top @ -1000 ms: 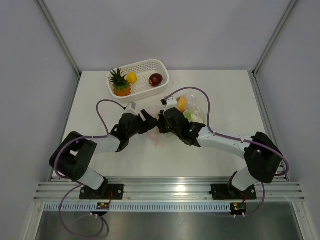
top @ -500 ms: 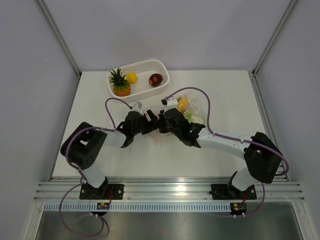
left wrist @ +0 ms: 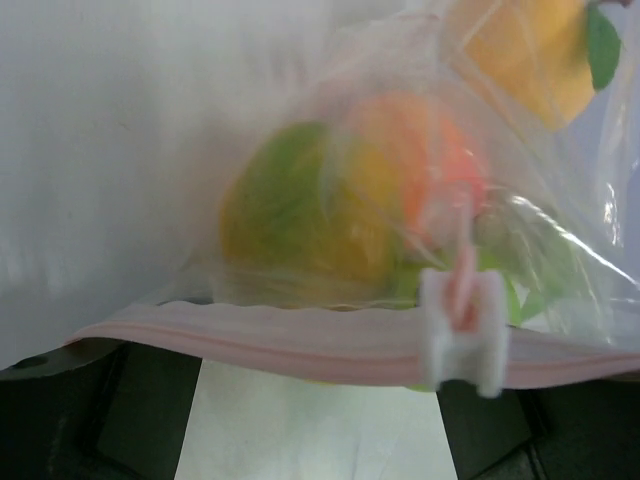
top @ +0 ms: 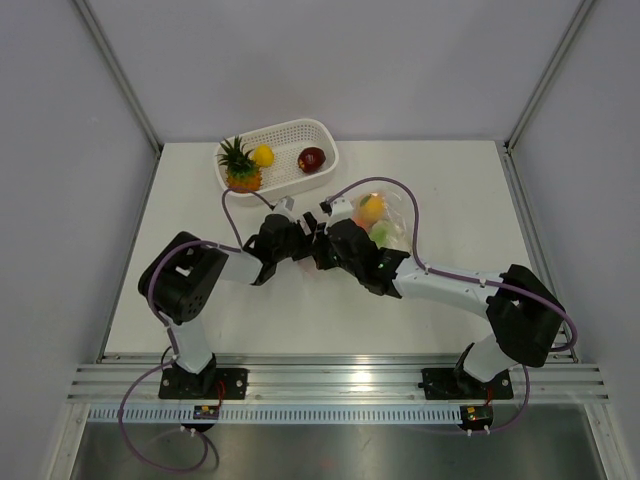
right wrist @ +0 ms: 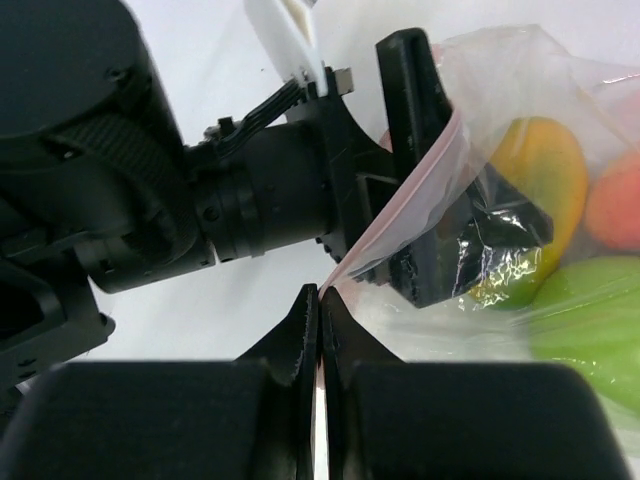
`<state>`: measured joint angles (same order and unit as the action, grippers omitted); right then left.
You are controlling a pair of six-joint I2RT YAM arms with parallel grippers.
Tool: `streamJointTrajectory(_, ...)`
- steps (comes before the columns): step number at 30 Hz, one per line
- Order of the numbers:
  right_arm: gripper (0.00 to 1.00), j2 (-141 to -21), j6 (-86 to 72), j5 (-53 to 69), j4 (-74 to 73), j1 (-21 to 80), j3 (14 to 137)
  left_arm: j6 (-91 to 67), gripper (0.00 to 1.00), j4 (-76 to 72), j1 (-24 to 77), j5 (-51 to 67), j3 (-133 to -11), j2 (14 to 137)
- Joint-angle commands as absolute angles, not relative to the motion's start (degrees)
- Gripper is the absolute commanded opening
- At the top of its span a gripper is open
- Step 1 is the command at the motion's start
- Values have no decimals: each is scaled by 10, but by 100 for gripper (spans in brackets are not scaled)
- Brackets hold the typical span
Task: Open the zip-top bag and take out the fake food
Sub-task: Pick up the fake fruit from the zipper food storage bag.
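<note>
Zip-top bag [top: 385, 225] lies on the bench [top: 470, 200], just off the right end of the white basket [top: 285, 148], on the side toward the arm bases. Fake food [top: 372, 208] is split: orange, green and yellow pieces are inside the bag; pineapple [top: 240, 172], small yellow piece [top: 263, 155] and dark red piece [top: 312, 159] sit in the basket. Both grippers meet at the bag end nearest the basket. Right gripper [right wrist: 321, 300]: jaws closed tight, pinching the corner of the pink zip strip [left wrist: 250, 335]. Left gripper [top: 303, 240]: jaws spread wide, gripping nothing. They straddle the zip edge, one finger [right wrist: 408, 110] outside the strip, the other showing through the clear plastic. White slider clip [left wrist: 462, 335] sits on the strip. Cannot tell whether the zip is parted there.
</note>
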<state>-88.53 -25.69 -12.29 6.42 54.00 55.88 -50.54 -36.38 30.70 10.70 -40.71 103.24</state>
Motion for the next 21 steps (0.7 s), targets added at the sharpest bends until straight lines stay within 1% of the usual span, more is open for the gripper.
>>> streamJointTrajectory(1,0,-867,-259,-91,100,551,555,-488,86,-358,309,111,-450,1061)
streamJointTrajectory(7,0,-860,-258,-89,105,551,550,-483,85,-275,313,91,-489,1085)
streamJointTrajectory(8,0,-859,-258,-88,107,552,549,-476,82,-263,316,87,-496,1086)
streamJointTrajectory(11,0,-855,-260,-92,107,551,547,-468,70,-230,320,87,-520,1102)
streamJointTrajectory(12,0,-854,-259,-93,107,551,546,-468,63,-228,321,90,-526,1106)
streamJointTrajectory(14,0,-851,-259,-98,107,551,544,-468,56,-229,322,91,-525,1106)
streamJointTrajectory(15,0,-850,-260,-98,107,551,542,-467,50,-230,322,91,-523,1104)
streamJointTrajectory(21,0,-852,-267,-146,90,551,548,-465,48,-239,322,91,-510,1076)
